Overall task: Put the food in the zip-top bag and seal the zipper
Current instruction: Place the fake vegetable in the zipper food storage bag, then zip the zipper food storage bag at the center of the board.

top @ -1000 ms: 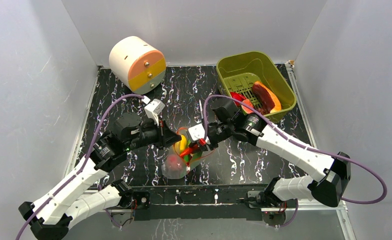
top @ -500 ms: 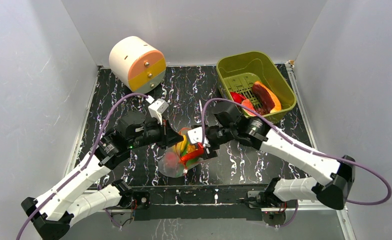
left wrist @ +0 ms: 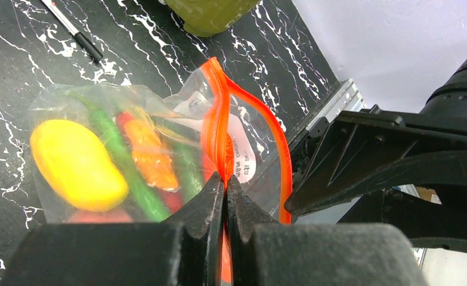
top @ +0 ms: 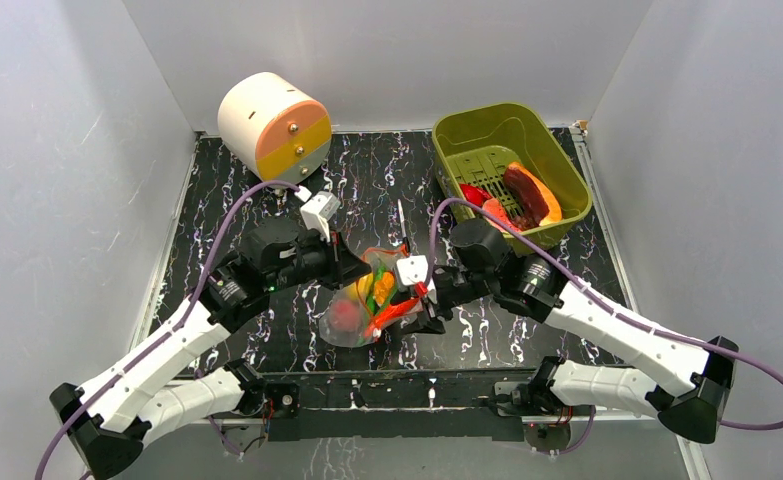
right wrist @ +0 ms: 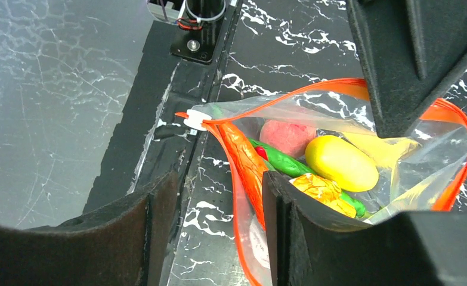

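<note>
Zip-top bag (top: 365,308), held up at the mouth over the table (top: 367,170), mouth turned toward my right arm. Food (right wrist: 340,162) shows through the clear film: a yellow piece, a long green pepper, a peach and an orange piece. More pieces sit in the olive-green tub (top: 512,125) at the far right corner, so I judge the filling unfinished. My left gripper (left wrist: 225,186) is pinched together on the zipper (left wrist: 215,122), the orange-red strip along the mouth. My right gripper (right wrist: 217,190) has its fingers apart, straddling that strip below a small white tab (right wrist: 197,119), with no grip on it. I judge the film light, limp and slippery, crumpling under any push. The strip is the one stiffer part. Hold belongs there, close to the tab.
</note>
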Available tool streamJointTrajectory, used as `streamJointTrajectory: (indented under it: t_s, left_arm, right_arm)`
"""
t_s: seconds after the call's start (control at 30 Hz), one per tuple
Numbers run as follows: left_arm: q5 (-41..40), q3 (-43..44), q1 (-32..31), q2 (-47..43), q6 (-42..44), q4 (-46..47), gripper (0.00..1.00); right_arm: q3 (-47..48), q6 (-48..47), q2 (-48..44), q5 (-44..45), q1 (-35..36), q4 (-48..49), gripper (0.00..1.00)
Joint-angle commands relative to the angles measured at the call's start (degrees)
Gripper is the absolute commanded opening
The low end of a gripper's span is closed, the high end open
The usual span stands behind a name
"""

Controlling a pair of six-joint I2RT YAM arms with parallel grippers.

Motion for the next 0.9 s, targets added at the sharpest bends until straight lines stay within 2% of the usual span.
streamJointTrajectory:
  t_s: [0.0,0.07,0.57,0.63,0.77,0.8,0.87]
  left_arm:
    - [1.14,1.89,-0.09,0.47,-0.61,2.99,0.0]
    - [1.29,2.1,-0.13,0.68,-0.69,2.7,0.0]
    - [0.88,0.41,-0.13,-1.38,-1.8,3.33,0.0]
    - [0.72,-0.01,-0.18,-1.75,-1.82,3.47,0.0]
    - [1.13,-0.12,-0.13,-1.98,-1.87,3.52,0.0]
    - [1.07,0.16,-0.13,-2.09,-1.62,3.14,0.02]
    - [-0.84,1.39,-0.13,-2.29,0.01,1.07,0.15]
  right_arm:
    - [-1.02,1.74,-0.05,2.68,0.85,5.45,0.49]
    - [-1.22,1.79,0.09,3.09,0.88,6.21,0.46]
    - [-2.39,2.7,2.63,4.7,2.65,6.48,0.44]
    - [-1.75,3.36,3.27,5.85,3.09,6.49,0.38]
    - [-1.59,6.4,3.16,6.81,3.51,9.04,0.08]
    - [-1.55,8.03,3.04,7.21,3.52,10.44,0.01]
    - [-1.41,14.68,2.92,10.14,3.52,14.66,0.0]
